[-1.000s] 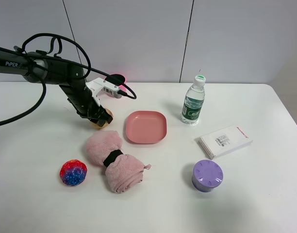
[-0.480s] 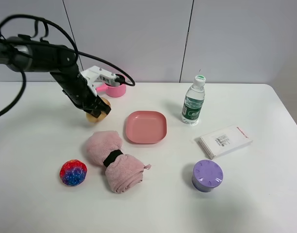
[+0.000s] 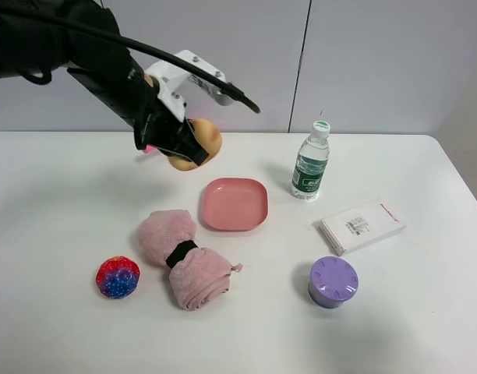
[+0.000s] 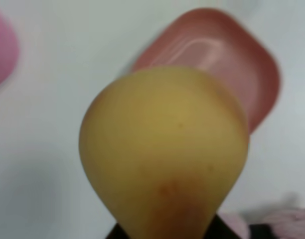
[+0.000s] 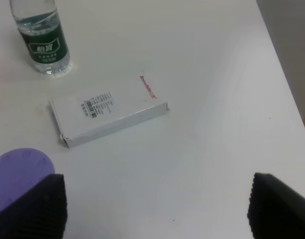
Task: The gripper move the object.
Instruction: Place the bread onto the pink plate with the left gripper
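My left gripper [image 3: 184, 148] is shut on the tan bun-like ball [image 3: 196, 145] and holds it in the air above the table, up and left of the pink plate [image 3: 235, 204]. In the left wrist view the ball [image 4: 165, 149] fills the middle, squeezed to a pear shape, with the pink plate [image 4: 242, 64] beyond it. My right gripper [image 5: 157, 206] is open above the right side of the table, with only its two black fingertips [image 5: 30, 204] showing; it does not show in the high view.
A pink rolled towel [image 3: 181, 259] and a red-blue glittery ball [image 3: 118, 277] lie at the front left. A water bottle [image 3: 310, 162], a white box [image 3: 362, 227] and a purple round lid [image 3: 333, 281] stand on the right. A pink cup edge [image 4: 3, 47] shows behind.
My left gripper has lifted the tan ball off the table and carried it up and to the right, toward the pink plate. The other things have not moved.
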You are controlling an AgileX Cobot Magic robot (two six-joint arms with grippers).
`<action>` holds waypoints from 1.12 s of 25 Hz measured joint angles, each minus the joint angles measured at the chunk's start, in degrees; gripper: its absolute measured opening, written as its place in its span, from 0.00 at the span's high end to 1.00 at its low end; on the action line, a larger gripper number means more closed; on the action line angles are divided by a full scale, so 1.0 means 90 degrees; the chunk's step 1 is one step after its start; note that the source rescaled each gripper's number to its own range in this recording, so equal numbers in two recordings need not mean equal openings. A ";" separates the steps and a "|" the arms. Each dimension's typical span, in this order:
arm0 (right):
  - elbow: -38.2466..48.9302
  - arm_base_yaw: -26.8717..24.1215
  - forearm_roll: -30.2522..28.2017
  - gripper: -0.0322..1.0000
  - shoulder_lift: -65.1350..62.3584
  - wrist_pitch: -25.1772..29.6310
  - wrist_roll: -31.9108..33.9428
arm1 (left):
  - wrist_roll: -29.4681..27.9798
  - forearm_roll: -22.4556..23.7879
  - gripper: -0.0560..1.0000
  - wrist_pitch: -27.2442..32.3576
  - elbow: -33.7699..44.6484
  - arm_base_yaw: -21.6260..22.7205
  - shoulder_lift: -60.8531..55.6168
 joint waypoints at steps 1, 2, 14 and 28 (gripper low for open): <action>0.0000 0.0000 0.0000 0.00 0.0000 0.0000 0.0000 | 0.0006 -0.0008 0.94 0.0000 0.0000 -0.0169 0.0000; 0.0000 0.0000 0.0000 0.00 0.0000 0.0000 0.0000 | 0.0006 -0.0013 0.94 0.0000 0.0000 -0.0329 0.0000; 0.0000 0.0000 0.0000 0.00 0.0000 0.0000 0.0000 | 0.0049 0.0078 0.94 -0.0915 -0.0199 -0.1208 0.0543; 0.0000 0.0000 0.0000 0.00 0.0000 0.0000 0.0000 | -0.0187 0.0602 0.94 -0.0265 -0.2318 -0.0851 0.2771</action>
